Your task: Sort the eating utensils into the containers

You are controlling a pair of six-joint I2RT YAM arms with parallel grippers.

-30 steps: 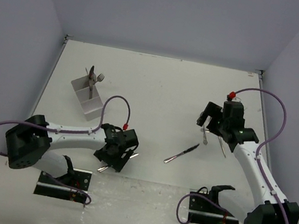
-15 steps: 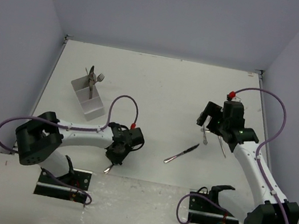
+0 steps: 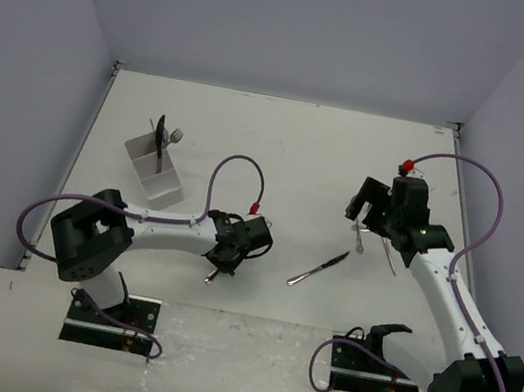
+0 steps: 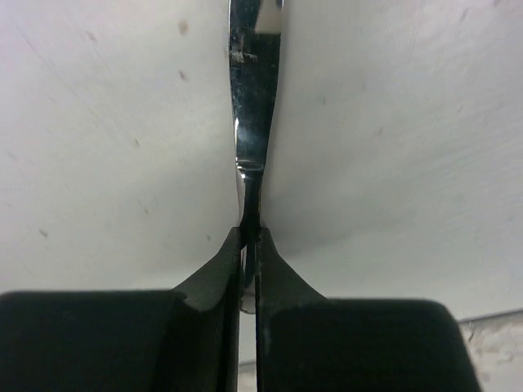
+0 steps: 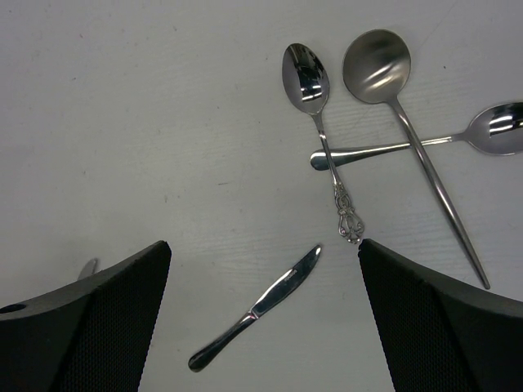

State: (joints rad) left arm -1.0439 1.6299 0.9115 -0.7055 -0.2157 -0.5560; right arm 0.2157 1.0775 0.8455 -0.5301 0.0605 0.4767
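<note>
Pinching one utensil [image 4: 254, 122] in the left gripper [image 4: 251, 237].
Next stop: holder [image 3: 152, 175], upper left; right gripper [image 5: 263, 245] gapes above spoons [image 5: 305, 69].

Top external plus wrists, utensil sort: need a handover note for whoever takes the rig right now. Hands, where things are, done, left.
Left hand: shut on a slim utensil, low over the table near centre; its type is not readable.
Right hand: open, holding nothing, above three spoons on the right side.
Knife: loose on the table between the arms.
Holder: far left; a fork and at least one more piece stand in its far end compartment.
Done: those pieces. Left: the held utensil, then the knife and spoons.
</note>
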